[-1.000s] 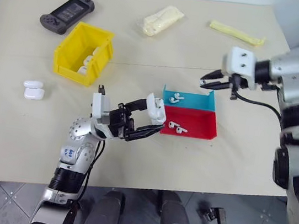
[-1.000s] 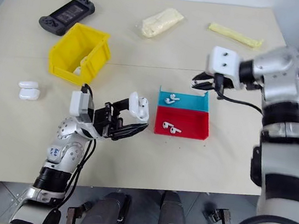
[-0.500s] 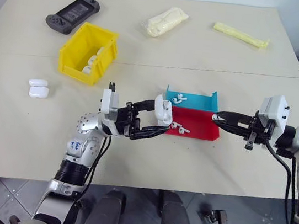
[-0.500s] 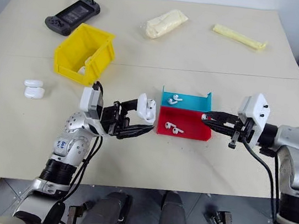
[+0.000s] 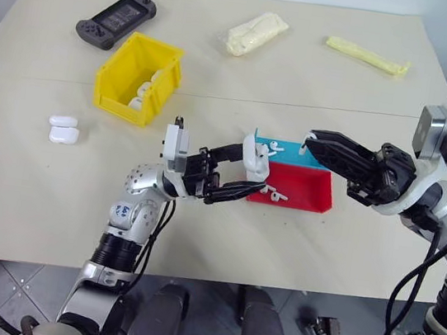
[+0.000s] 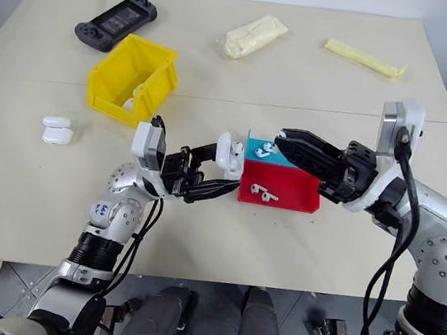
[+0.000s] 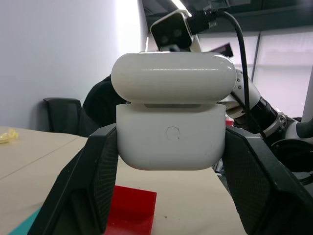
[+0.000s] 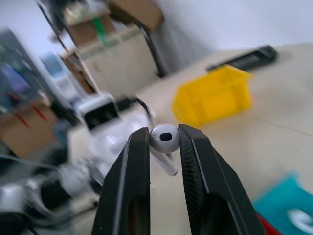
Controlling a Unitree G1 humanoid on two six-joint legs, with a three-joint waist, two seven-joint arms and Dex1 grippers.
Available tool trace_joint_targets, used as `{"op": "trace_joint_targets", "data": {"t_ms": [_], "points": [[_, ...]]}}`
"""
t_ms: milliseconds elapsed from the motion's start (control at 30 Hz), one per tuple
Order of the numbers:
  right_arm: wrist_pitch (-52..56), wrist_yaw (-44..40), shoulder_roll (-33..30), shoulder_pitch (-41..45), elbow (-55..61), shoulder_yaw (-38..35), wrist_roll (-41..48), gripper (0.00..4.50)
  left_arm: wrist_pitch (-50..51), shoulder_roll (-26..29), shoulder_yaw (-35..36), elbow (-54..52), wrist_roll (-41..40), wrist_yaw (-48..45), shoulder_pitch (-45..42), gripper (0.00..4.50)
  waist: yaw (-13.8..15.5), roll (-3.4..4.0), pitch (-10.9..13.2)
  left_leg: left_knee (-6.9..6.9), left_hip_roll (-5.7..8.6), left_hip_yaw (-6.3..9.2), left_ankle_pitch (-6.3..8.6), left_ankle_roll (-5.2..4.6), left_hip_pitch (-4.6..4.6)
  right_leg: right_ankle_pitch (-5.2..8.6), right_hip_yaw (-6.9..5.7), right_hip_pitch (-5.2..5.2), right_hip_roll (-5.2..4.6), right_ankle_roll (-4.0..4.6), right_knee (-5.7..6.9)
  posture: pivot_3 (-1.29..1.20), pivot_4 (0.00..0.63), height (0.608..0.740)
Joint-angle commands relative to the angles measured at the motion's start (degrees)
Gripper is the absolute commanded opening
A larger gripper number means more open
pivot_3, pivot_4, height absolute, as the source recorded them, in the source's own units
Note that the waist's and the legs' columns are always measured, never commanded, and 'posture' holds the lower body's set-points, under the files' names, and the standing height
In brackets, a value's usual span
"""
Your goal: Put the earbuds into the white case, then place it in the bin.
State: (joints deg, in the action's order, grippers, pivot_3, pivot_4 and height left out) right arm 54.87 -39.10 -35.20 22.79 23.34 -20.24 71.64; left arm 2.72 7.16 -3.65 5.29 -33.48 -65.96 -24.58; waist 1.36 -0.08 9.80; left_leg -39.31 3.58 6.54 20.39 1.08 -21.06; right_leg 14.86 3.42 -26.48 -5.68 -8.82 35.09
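Above the middle of the table, the left gripper (image 7: 171, 161) clamps a glossy white rounded earbud case (image 7: 172, 125), while the right gripper (image 8: 164, 142) pinches a tiny white earbud (image 8: 164, 139).

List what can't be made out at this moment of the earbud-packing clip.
- Inside of the white case: left wrist view faces its back; lid wide open, but the bud in it is hidden from that view.
- Contents of the yellow bin: its walls hide part; white pieces too small to count.
- Earbud stem: partly hidden between the right gripper fingers.
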Motion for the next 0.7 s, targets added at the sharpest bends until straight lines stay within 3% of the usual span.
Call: {"op": "trace_joint_targets", "data": {"t_ms": [33,700], "points": [[0.8,3.4,0.4,1.6,2.2,0.8,6.5,0.47,-0.3,-0.7,-0.5,-0.4,0.1,0.2,-1.3,2.77,0.0,0.0,0.0,0.0,0.0,0.0,0.0,0.0,0.0,0.0,0.0,0.0,-0.01,0.0,-0.01,0.0,0.15,0.74],[-0.9,5.6,2.6,-1.5,3.0,8.2,8.0,0.47,-0.9,-1.9,-0.7,-1.2,0.5,1.2,-0.8,2.77,0.0,0.0,0.0,0.0,0.01,-0.01,0.0,-0.01,-0.01,0.0,-0.02,0.0,0.02,0.0,0.0,0.0,0.15,0.74]]}}
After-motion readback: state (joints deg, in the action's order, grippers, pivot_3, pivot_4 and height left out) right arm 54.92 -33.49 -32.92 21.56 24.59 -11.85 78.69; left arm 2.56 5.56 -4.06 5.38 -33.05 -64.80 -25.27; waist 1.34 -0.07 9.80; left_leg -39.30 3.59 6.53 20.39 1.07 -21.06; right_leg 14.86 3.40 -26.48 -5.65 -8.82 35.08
